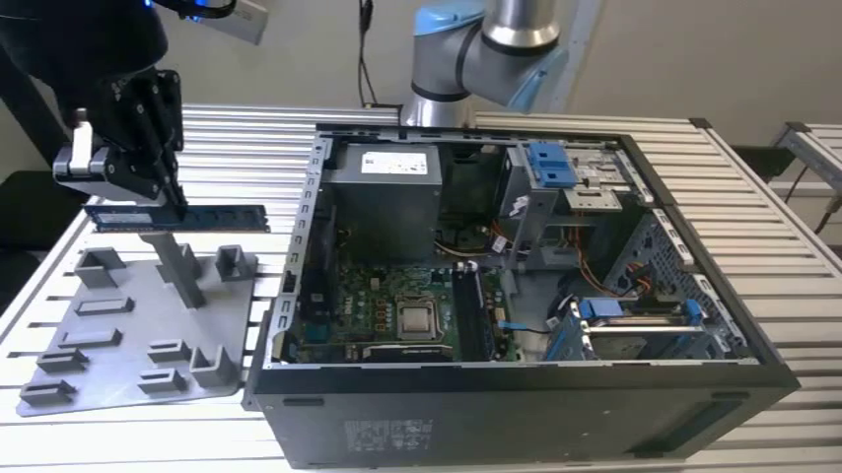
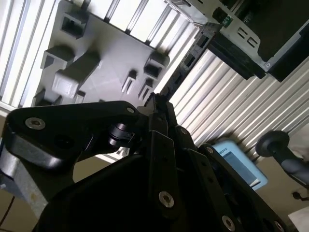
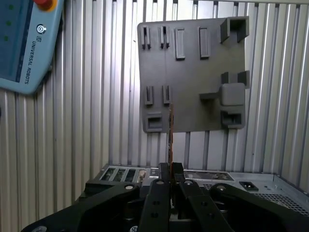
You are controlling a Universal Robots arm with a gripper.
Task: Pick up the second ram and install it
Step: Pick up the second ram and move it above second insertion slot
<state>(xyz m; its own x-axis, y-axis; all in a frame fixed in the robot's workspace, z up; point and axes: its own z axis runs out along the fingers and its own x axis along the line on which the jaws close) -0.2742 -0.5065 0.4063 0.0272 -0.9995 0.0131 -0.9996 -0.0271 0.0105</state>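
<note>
Pinched together on the second ram (image 1: pixel 217 217): gripper (image 1: pixel 169 205) clamped on the upper edge, near the middle. Hanging level and on edge well above the grey fixture plate (image 1: pixel 125 301), clear of its posts, not yet in the open computer case (image 1: pixel 526 389) beside the plate. Seen edge-on in the first wrist view, over the plate's slots. Likely light, thin and stiff, yet fragile: best gripped by the bare long edges, off chips and contacts
</note>
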